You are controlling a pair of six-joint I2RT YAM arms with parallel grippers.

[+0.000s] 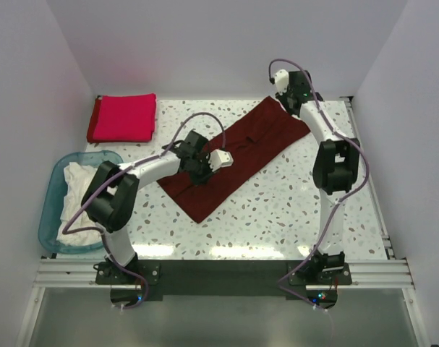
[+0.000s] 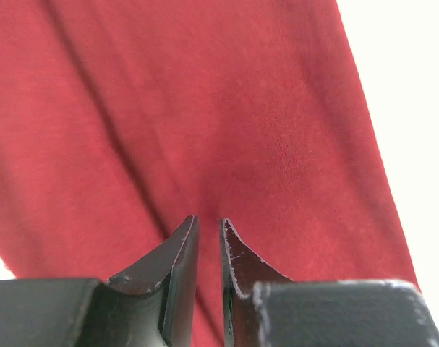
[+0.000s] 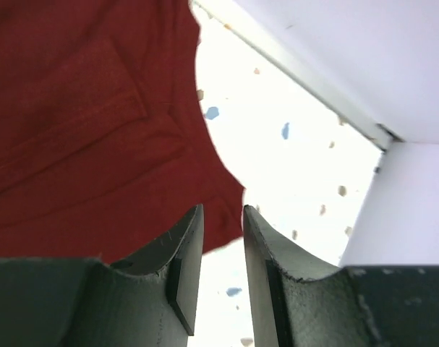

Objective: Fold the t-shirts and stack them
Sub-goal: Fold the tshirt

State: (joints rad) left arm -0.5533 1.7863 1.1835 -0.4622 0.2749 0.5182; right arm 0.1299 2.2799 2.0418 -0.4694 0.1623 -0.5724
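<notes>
The maroon t-shirt (image 1: 237, 155) lies on the desk (image 1: 291, 210) from 7 to 1 o'clock. The left fingers (image 2: 183, 253) are narrowly parted near its 7 o'clock end. The right fingers (image 3: 186, 246) are open at its 1 o'clock corner.

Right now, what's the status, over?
Left gripper and right gripper slightly open, empty. Maroon t-shirt lies as a diagonal strip. Nothing blocking it.

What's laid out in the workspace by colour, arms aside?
Maroon shirt: 1, spread out
Red shirt: 1, folded
Dark red shirt: 1, folded, under the red one
White cloth heap: 1, number of shirts in it can't be told
Blue tub: 1, holding the white heap
Total: 5
</notes>
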